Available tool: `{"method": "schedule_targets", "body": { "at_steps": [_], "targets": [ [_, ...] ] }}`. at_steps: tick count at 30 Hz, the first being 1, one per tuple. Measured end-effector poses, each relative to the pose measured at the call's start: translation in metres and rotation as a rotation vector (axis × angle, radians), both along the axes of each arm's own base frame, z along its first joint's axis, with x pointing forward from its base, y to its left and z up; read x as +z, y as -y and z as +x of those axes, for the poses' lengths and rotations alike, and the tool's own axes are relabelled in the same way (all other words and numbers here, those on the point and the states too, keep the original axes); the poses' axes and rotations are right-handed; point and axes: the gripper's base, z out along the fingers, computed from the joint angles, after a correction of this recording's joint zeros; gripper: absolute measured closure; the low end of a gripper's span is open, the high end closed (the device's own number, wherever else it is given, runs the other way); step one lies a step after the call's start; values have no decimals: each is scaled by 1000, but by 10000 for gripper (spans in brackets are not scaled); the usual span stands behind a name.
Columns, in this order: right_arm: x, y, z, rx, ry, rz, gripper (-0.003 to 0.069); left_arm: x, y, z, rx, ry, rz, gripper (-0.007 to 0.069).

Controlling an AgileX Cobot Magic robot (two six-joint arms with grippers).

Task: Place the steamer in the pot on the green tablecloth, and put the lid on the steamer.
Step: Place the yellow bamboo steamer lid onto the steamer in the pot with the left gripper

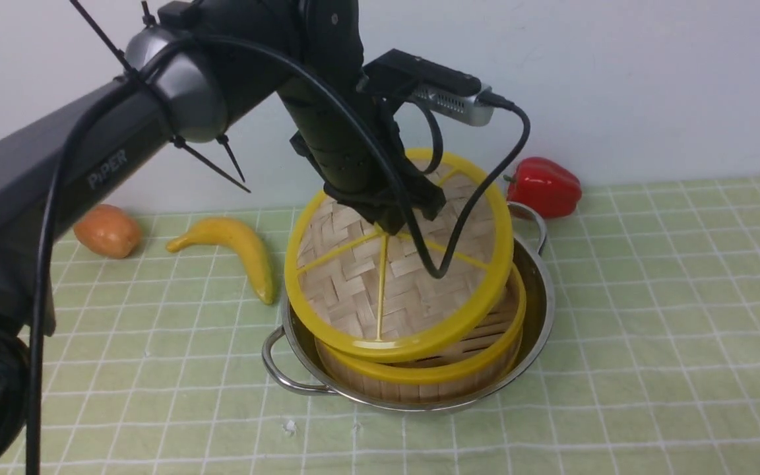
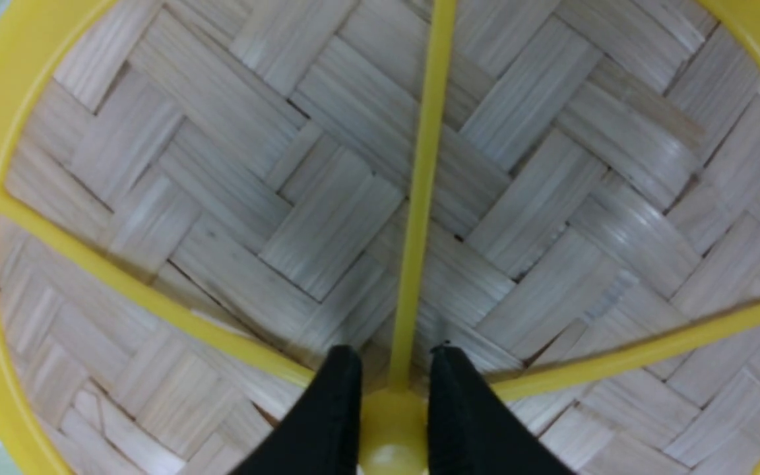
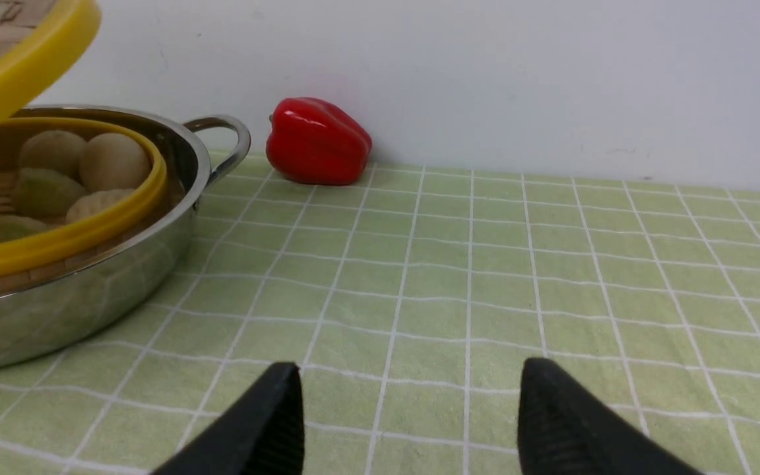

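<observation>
Desk: top covered by the green tablecloth (image 1: 650, 297), pale green with a white grid, lying flat up to the white back wall.

Directly on the cloth:
1. Pot (image 1: 538, 310): shiny steel, two loop handles, upright near the middle.
2. Banana (image 1: 241, 247): yellow, just left of the pot, its lower tip close to the rim.
3. Round orange fruit (image 1: 107, 230): possibly a mango, left of the banana, near the wall.
4. Red bell pepper (image 1: 545, 187): just behind the pot's far handle, against the wall.
</observation>
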Motion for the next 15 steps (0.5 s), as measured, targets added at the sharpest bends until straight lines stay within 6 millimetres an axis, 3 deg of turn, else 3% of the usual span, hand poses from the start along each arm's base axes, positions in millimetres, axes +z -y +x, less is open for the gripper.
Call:
{"method": "schedule_targets", "body": {
  "at_steps": [6, 15],
  "targets": [
    [0, 0, 0, 0, 0, 0, 221, -17, 4, 5, -4, -36, 11, 501],
    [0, 0, 0, 0, 0, 0, 221, -26, 5, 8, -40, -47, 30, 501]
  ]
}}
